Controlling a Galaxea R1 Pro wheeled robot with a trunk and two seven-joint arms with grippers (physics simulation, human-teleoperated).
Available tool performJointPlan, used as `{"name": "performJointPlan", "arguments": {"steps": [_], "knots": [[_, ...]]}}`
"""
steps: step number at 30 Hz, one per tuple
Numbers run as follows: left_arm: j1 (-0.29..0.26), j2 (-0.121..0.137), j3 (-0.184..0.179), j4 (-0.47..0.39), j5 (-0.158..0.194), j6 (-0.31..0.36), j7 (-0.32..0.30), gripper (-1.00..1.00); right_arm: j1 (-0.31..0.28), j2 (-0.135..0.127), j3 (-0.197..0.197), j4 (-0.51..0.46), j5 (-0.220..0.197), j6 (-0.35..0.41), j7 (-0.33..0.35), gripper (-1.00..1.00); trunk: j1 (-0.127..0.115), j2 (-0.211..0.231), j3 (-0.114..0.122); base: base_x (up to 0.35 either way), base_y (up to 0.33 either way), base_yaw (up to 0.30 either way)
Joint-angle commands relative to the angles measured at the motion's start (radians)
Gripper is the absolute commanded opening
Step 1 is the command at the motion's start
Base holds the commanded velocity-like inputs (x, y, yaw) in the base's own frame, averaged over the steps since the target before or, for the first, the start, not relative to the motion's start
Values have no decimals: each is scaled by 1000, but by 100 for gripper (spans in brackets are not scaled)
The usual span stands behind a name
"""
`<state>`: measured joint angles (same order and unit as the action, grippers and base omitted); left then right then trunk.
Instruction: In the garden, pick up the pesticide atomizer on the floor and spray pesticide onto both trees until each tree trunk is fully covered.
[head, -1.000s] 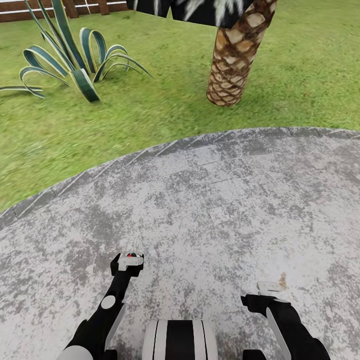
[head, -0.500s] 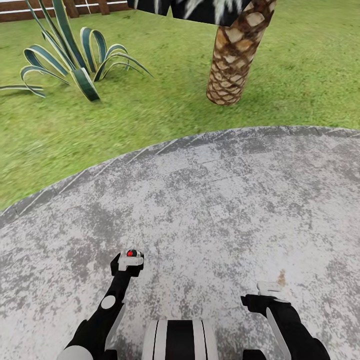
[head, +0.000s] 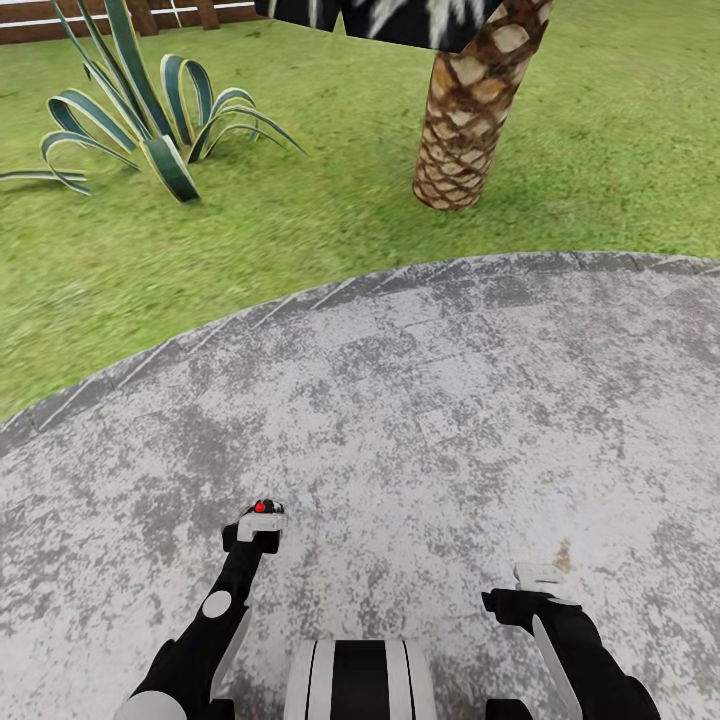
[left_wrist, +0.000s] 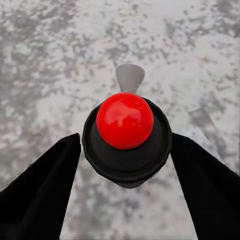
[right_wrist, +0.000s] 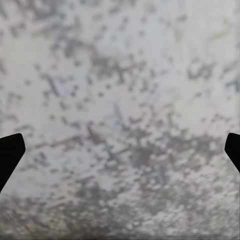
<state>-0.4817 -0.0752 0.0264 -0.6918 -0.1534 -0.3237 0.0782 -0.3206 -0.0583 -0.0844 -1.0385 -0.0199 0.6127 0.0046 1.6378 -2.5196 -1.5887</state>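
Paving (head: 450, 420), grey and mottled, curves to its edge against lawn (head: 300, 230). Left gripper (left_wrist: 125, 150) grasps the pesticide atomizer (left_wrist: 125, 122), red cap up, between both fingers, low over the paving. Right gripper (right_wrist: 120, 150) is spread, holding nothing. Beyond the edge stand a scaly palm trunk (head: 470, 120) and a striped agave (head: 150, 110), well apart.

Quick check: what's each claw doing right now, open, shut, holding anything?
Left claw: shut on the atomizer, red cap up between the fingers.
Right claw: open, empty, over the grey paving.
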Motion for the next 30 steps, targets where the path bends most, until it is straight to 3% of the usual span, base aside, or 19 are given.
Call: {"name": "performJointPlan", "arguments": {"steps": [1, 30], "knots": [[0, 0, 0, 0, 0, 0, 0, -100, 0, 0, 0, 0, 0, 0, 0, 100, 0, 0, 0, 0, 0, 0], [0, 0, 0, -3, 0, 0, 0, -100, 0, 0, 0, 0, 0, 0, 0, 100, 0, 0, 0, 0, 0, 0]]}}
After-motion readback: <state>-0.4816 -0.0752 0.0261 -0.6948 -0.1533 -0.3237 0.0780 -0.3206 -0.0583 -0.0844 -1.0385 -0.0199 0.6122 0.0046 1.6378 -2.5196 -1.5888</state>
